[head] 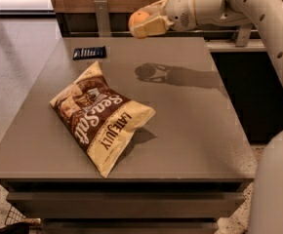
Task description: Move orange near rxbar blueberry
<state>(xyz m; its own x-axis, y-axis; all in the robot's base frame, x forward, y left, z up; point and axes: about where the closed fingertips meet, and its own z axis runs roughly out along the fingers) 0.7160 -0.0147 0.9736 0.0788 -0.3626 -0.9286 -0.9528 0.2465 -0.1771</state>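
The single camera looks down from above the near edge of the surface (190, 145) toward its far edge, fairly close; the gripper (143, 25), clasping the orange (138, 18), hangs top centre.

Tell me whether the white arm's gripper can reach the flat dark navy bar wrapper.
Probably yes. The gripper, shut on the round orange fruit, hangs over the grey table beside the dark navy wrapper; bare tabletop lies between, the brown-and-cream chip bag well clear.
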